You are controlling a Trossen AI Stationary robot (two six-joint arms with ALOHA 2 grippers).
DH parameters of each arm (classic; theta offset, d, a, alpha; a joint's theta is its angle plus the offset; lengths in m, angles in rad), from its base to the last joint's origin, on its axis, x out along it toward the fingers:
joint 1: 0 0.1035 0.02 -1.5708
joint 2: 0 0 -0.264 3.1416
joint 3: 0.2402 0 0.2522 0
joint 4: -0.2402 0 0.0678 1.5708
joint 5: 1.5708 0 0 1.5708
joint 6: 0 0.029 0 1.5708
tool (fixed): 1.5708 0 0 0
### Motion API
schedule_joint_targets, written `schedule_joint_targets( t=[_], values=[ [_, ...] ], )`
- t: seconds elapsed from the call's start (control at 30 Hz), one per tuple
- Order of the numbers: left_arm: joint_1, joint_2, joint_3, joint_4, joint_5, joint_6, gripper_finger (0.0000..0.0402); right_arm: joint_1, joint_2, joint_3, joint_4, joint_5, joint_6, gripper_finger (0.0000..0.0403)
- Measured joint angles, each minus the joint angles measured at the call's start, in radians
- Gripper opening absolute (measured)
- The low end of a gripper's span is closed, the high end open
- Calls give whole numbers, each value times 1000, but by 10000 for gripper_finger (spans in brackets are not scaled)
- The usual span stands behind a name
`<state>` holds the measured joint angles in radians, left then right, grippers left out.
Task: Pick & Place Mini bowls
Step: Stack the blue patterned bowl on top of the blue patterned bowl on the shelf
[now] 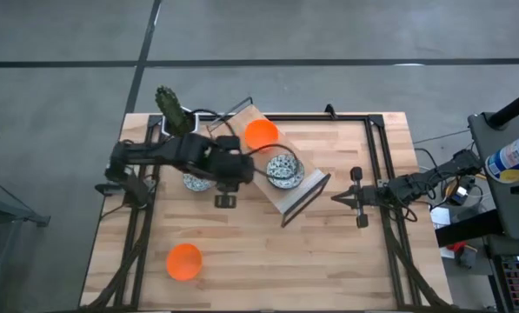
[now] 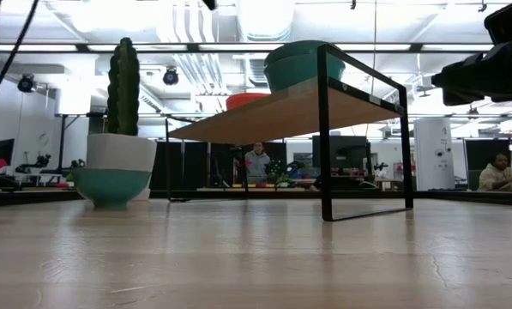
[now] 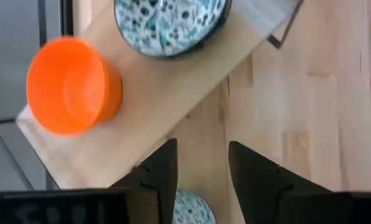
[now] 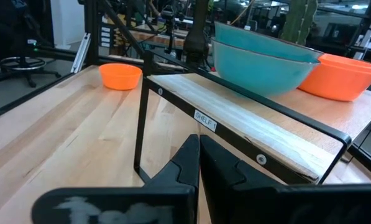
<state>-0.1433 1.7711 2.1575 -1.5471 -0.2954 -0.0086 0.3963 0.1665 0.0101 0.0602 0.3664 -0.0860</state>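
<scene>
On the wooden shelf an orange mini bowl stands upright beside a floral mini bowl. The right wrist view shows that floral one as two nested bowls. Another floral bowl sits on the table under my left arm, also visible in the low view. A further orange bowl rests near the table's near edge. My left gripper hovers open above the shelf's left edge, touching nothing. My right gripper waits shut to the right of the shelf.
A cactus in a white pot stands at the table's far left corner, behind the floral bowl on the table. The shelf's black frame legs rise from the table's middle. Bare wood lies along the near side. People sit in the room beyond.
</scene>
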Motion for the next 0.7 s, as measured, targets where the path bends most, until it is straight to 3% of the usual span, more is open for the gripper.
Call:
schedule_joint_targets(
  t=[0.13, 0.3, 0.53, 0.7],
  values=[
    [-25, -113, -152, -2, -4, -68, 137, 0, 0, 0, 0, 0, 5, 8],
    [-32, -291, -429, 53, -24, -207, 137, 0, 0, 0, 0, 0, 5, 8],
    [-24, -472, -864, 351, -61, -253, 137, 0, 0, 0, 0, 0, 4, 8],
    [-17, -509, -1071, 459, -65, -252, 137, 0, 0, 0, 0, 0, 4, 8]
  ],
)
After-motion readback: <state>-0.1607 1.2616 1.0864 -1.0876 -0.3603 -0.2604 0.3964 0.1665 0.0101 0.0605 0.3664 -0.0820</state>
